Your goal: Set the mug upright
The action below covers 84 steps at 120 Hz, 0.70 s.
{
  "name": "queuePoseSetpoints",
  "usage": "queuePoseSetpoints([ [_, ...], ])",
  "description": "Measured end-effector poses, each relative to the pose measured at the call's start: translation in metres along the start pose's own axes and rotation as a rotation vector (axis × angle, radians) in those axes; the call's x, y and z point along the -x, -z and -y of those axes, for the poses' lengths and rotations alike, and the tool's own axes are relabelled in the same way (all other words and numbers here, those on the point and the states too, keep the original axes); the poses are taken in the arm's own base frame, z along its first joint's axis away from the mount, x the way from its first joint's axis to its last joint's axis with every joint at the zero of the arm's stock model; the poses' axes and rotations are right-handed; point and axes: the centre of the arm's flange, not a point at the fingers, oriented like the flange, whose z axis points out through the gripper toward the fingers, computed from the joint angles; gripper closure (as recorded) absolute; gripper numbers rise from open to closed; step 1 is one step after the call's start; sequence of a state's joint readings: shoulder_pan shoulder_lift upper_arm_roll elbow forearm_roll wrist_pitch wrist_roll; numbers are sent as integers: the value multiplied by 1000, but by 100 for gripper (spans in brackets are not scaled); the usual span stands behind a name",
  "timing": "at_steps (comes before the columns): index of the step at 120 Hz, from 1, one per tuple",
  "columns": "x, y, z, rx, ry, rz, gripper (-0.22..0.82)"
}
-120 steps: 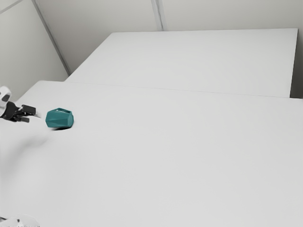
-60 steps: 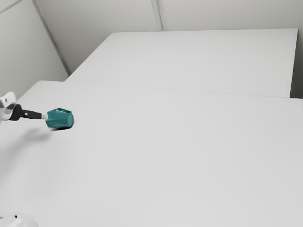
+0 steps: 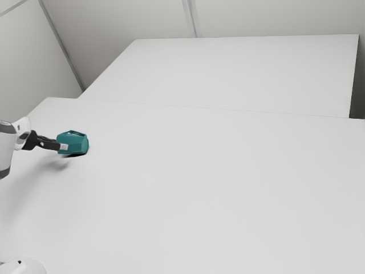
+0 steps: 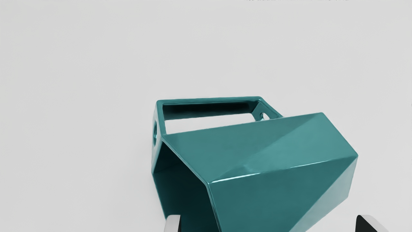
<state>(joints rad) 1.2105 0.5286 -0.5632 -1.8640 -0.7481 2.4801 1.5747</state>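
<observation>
Claw (image 3: 63, 146) now lower and nearer the mug (image 3: 77, 142)

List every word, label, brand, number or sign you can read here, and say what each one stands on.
There are none that I can read.
Mug: no lettering on the faces that show.
Table and arm: nothing legible.
Dark marks at the wrist view's edge, beyond the mug from the gripper: too cut off to tell whether they are text.

No lettering, label, brand, number or sign can be read on anything in either the exterior or wrist view.
</observation>
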Motion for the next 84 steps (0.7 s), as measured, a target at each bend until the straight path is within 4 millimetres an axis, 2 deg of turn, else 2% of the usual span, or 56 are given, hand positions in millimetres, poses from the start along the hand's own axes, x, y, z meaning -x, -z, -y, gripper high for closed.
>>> queuePoseSetpoints([
  [24, -5, -8, -6, 10, -44, -3, 2],
  [36, 0, -17, -13, 23, -47, 3, 2],
  [60, 2, -20, -15, 22, -59, 2, 2],
  [84, -3, -21, -17, 16, -85, 1, 20],
])
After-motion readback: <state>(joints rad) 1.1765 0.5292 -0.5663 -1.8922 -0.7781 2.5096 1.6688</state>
